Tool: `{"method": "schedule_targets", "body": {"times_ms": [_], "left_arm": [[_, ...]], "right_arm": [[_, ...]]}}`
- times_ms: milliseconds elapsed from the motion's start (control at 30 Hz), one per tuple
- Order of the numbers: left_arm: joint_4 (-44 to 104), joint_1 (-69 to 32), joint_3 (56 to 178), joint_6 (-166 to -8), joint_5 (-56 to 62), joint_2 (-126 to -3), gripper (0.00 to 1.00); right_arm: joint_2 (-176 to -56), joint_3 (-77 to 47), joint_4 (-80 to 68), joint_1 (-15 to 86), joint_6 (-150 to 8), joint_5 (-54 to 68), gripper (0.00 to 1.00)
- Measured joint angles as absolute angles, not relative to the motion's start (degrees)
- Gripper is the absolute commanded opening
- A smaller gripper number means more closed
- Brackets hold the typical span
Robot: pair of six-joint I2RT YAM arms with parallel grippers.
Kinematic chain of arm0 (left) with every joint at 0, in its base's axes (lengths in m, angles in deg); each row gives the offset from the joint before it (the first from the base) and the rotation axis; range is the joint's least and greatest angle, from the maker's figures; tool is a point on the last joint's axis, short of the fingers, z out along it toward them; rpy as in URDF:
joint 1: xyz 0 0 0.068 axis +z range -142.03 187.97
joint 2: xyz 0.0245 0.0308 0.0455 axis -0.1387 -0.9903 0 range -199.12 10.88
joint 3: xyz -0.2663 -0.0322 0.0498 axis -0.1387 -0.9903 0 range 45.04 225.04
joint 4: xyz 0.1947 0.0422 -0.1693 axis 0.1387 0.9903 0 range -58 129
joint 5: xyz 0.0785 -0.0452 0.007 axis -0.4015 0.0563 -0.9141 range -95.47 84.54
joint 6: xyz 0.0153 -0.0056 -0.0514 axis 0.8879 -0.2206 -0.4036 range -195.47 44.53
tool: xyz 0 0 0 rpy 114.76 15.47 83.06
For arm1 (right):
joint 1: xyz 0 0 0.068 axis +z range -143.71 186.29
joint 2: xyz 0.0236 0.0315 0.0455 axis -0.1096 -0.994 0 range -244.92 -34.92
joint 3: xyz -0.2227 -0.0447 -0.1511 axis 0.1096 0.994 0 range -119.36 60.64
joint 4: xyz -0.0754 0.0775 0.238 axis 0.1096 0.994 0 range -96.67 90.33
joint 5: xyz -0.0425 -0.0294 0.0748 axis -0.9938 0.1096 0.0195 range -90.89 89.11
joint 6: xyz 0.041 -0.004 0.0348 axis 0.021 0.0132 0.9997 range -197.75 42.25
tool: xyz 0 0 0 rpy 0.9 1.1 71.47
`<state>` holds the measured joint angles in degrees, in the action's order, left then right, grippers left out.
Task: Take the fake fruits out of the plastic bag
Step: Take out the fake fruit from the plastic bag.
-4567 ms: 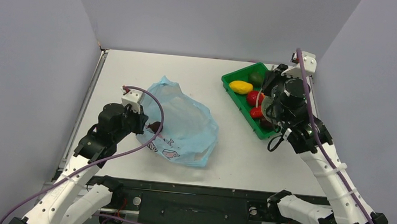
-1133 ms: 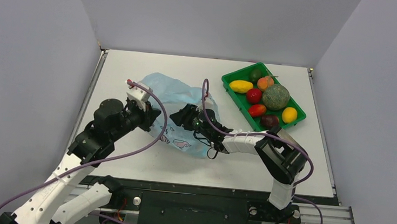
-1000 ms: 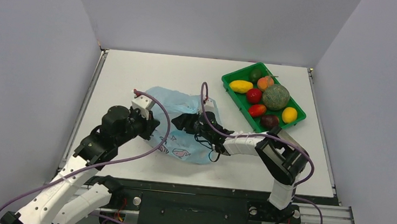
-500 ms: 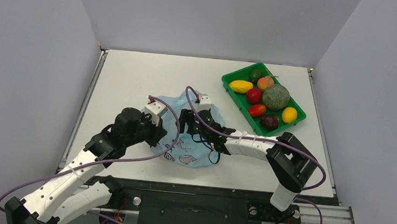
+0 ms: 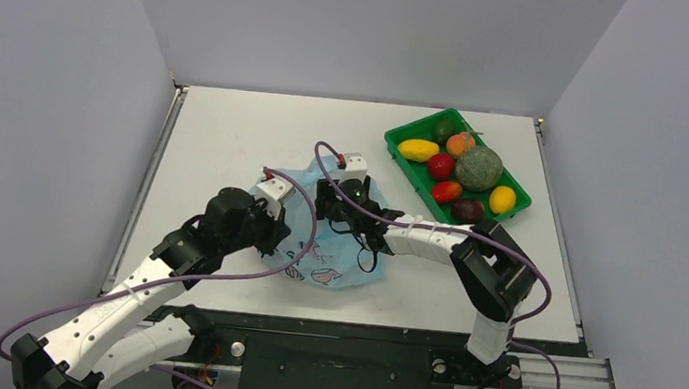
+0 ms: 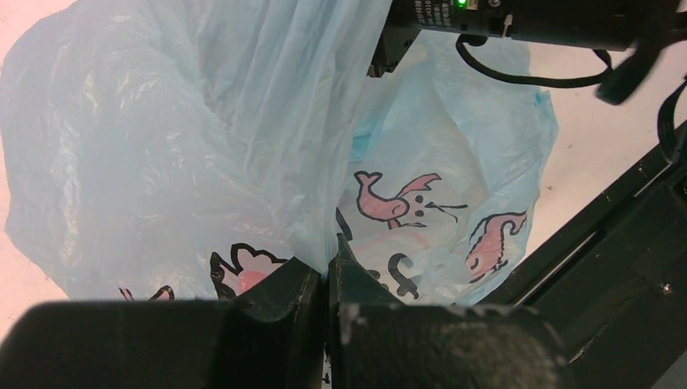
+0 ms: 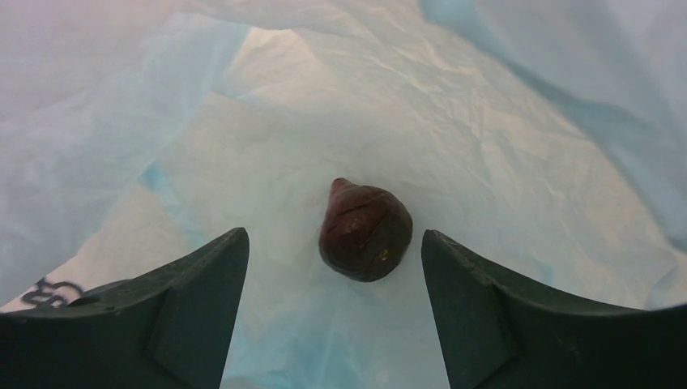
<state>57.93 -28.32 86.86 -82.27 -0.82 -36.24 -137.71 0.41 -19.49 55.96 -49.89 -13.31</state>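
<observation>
Right gripper (image 7: pixel 330 243), spread wide inside the thin crinkly light-blue plastic bag (image 7: pixel 454 105), straddles the glossy dark purple-brown fake fruit (image 7: pixel 364 231), which lies on the bag's floor with its pointed end toward eleven o'clock. Best, I judge, to advance until the round belly sits between the pads (image 7: pixel 478 292), then close gently so no film gets caught. Left gripper (image 6: pixel 328 271) is clenched on a fold at the bag's nine o'clock side. Film walls crowd both fingers; the way out is back through the mouth, toward the green plastic tray (image 5: pixel 412 184) at two o'clock on the white table (image 5: pixel 234 128).
</observation>
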Motion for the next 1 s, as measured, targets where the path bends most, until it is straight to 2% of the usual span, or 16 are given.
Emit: {"method": "schedule_targets", "body": {"times_ms": [433, 667, 1000], "left_arm": [[57.95, -28.32, 86.86, -82.27, -1.87, -36.28, 0.00], [57.95, -28.32, 86.86, -82.25, -2.04, -36.28, 0.00], [57.95, -28.36, 86.86, -82.25, -2.22, -36.30, 0.00]], "right_arm": [[-145.75, -3.98, -17.96, 54.80, -47.47, -13.57, 0.70], [-147.37, -5.97, -16.80, 54.80, -46.90, -13.68, 0.55], [-149.68, -7.15, -14.84, 54.70, -46.90, -13.77, 0.53]]}}
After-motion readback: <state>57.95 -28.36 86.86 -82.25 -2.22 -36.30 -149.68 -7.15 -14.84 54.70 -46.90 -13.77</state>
